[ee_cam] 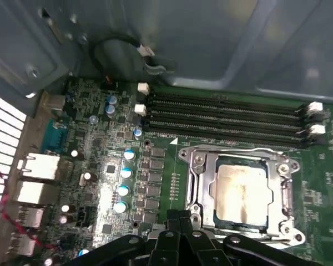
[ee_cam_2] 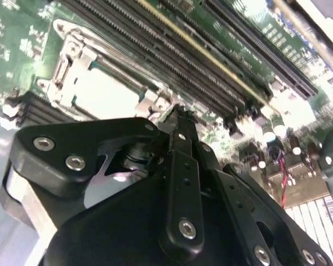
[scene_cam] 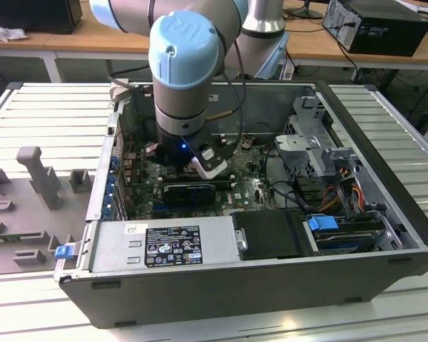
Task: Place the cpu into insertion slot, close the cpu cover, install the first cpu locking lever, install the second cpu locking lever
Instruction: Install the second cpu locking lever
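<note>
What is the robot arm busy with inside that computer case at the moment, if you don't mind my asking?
The arm reaches down into the open computer case and its gripper sits low over the motherboard, right at the edge of the insertion slot. The cpu already lies in the slot, and the cpu cover is folded down around it, beside the long memory slots. The gripper's fingers look closed together, with nothing visibly held.

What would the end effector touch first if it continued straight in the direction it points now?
Probably the metal edge of the cpu cover over the cpu, just ahead of the end effector; depth is unclear.
</note>
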`<move>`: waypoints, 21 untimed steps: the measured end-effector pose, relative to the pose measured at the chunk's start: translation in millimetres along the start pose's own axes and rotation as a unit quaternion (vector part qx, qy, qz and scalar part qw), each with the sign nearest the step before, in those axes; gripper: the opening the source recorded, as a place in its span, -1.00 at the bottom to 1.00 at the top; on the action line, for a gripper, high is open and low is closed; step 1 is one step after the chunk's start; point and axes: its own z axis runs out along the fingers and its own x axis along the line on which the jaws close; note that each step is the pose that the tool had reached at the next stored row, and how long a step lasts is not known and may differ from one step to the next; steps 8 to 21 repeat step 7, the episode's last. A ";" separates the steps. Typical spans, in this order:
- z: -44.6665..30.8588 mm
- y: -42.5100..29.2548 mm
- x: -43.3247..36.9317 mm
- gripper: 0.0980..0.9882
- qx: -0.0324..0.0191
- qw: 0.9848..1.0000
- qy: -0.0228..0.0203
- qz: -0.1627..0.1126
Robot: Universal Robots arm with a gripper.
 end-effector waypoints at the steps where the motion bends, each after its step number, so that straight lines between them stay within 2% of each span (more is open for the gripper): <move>1: -4.5 1.4 0.0 -0.98 0.000 1.000 0.000 0.000; 5: -17.3 5.4 -0.3 -0.98 0.000 1.000 0.001 0.000; 7: -28.9 9.1 -0.5 -0.98 0.000 1.000 0.001 0.000; 21: -28.9 9.1 -0.5 -0.98 0.000 1.000 0.001 0.000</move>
